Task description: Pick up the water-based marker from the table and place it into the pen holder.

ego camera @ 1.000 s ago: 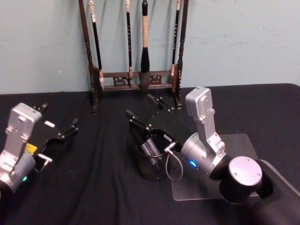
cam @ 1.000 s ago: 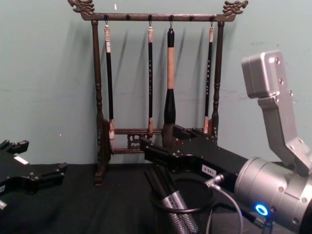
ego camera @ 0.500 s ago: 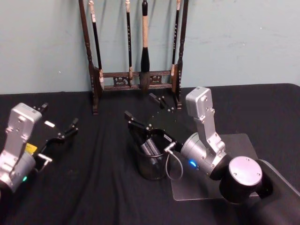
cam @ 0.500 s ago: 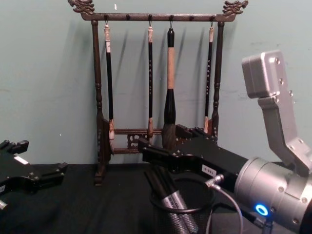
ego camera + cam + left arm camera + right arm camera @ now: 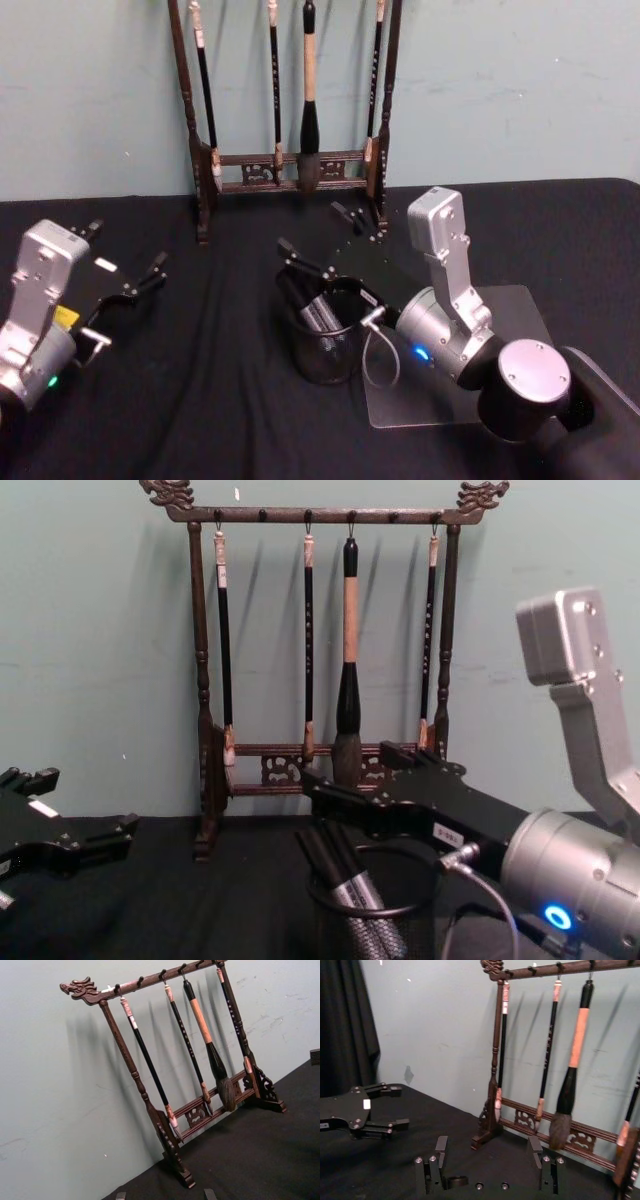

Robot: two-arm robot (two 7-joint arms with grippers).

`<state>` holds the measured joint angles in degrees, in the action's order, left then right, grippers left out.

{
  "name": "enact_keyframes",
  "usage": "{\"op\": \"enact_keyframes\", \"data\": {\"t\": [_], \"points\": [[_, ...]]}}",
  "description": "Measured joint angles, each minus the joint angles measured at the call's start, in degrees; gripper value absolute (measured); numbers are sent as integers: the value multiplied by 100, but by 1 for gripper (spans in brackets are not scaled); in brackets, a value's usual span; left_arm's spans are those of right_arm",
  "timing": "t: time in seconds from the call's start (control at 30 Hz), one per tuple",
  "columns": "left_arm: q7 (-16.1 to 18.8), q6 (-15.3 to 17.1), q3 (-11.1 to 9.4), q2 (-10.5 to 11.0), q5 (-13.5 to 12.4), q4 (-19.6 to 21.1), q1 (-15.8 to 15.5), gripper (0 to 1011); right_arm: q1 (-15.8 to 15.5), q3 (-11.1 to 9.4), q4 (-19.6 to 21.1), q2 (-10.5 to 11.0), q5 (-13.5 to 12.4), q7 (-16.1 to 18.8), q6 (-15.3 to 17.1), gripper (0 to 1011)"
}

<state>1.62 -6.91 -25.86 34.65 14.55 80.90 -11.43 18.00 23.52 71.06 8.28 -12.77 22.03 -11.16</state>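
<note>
The pen holder [image 5: 325, 352], a round black mesh cup, stands mid-table on the black cloth; it is also in the chest view [image 5: 368, 925]. Grey-barrelled, black-capped markers [image 5: 320, 314] lean inside it [image 5: 356, 892]; I cannot tell which one is the water-based marker. My right gripper [image 5: 318, 234] hovers open and empty just above and behind the cup's rim [image 5: 362, 772], and its own wrist view shows its fingers spread wide [image 5: 487, 1151]. At the table's left side my left gripper [image 5: 124, 254] is open with nothing in it [image 5: 72, 808].
A tall dark wooden brush rack [image 5: 290, 160] with several hanging brushes stands against the back wall [image 5: 325, 640]. A clear flat plate [image 5: 500, 310] lies under my right arm. Bare black cloth [image 5: 210, 390] stretches between the left gripper and the cup.
My right gripper has drawn back a little to the right, away from the cup, still open. The markers stay in the cup. The left arm has not moved.
</note>
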Motion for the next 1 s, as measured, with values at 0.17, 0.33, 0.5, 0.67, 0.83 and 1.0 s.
{"op": "enact_keyframes", "data": {"t": [0.17, 0.33, 0.5, 0.67, 0.83, 1.0], "points": [[0, 0, 0, 0, 0, 0, 0, 1009, -100, -76, 100, 29, 28, -121, 22, 1004], [0, 0, 0, 0, 0, 0, 0, 1009, -220, -203, 186, 58, 36, -249, 23, 1004], [0, 0, 0, 0, 0, 0, 0, 1009, -323, -371, 273, 96, 33, -362, 32, 1004], [0, 0, 0, 0, 0, 0, 0, 1009, -403, -521, 354, 121, 22, -457, 34, 1004], [0, 0, 0, 0, 0, 0, 0, 1009, -508, -666, 434, 138, 58, -615, 54, 1004], [0, 0, 0, 0, 0, 0, 0, 1009, -604, -769, 508, 145, 164, -762, 90, 1004]]}}
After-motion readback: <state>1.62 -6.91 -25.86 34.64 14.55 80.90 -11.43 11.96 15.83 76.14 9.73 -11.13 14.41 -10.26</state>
